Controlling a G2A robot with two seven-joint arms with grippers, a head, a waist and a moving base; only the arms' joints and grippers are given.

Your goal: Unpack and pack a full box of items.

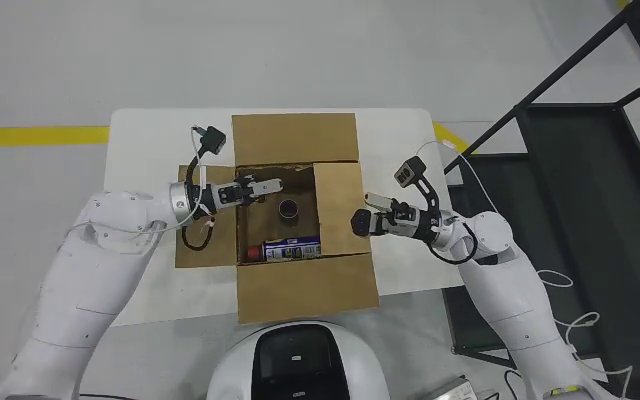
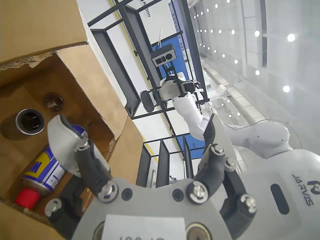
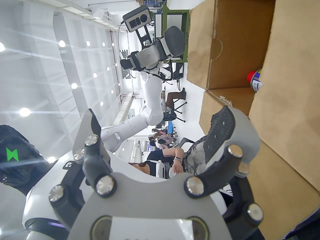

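Observation:
An open cardboard box [image 1: 296, 137] stands on the white table [image 1: 150, 135] with its flaps spread. Inside lies a blue and yellow spray can [image 1: 290, 249] with a red cap, by the near wall. A dark round cup [image 1: 289, 210] stands upright at the middle of the floor. My left gripper [image 1: 262, 187] hangs open over the box's left side, empty; its view shows the spray can [image 2: 43, 168], the cup [image 2: 30, 121] and a small brown round piece [image 2: 53, 101]. My right gripper [image 1: 362, 215] is open and empty at the right flap's outer edge; the can's cap [image 3: 255, 79] peeks past the flap [image 3: 287, 101].
A black metal rack [image 1: 570, 150] stands just right of the table, close behind the right arm. A yellow line [image 1: 50, 135] runs across the floor behind. Bare tabletop lies at the far left and to the right of the box.

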